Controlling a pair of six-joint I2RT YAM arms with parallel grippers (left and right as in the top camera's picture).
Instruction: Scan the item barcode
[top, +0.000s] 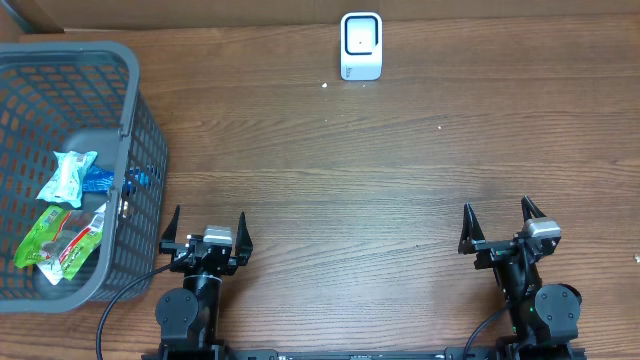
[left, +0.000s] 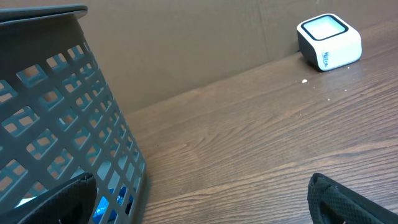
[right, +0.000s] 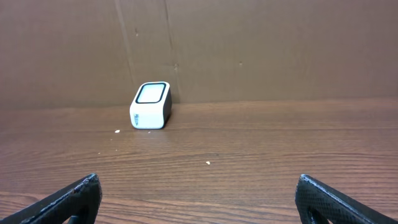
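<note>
Left pincer (top: 206, 215): released, jaws spread wide with nothing between them, well above the wooden table (top: 350, 180).
Right pincer (top: 497, 206): released likewise, empty.
Task items: a green packet (top: 45, 240) and a pale blue packet (top: 70, 172) lie overlapping on the floor of the grey mesh basket (top: 128, 110). They are to the left of the left pincer, behind the basket wall, and well apart from the right pincer.
Barcode scanner (top: 361, 45): a white unit ahead of both pincers, roughly between their lines and well apart from each.
Stage, as judged: nothing picked yet.
Hazard, basket wall: the wall stands just beside the left pincer's outer finger. A sideways reach would likely strike or shove the basket, so the approach should go up and over the rim.
Hazard, grasp: the packets are slack film lying on one another. A pinch may take two, slip off, or crease the code.
Hazard, code face: no barcode is visible from here, so the packet may meet the scanner wrong side out.
Hazard, cable (top: 120, 300): it loops behind the left pincer near the basket corner and may snag.
</note>
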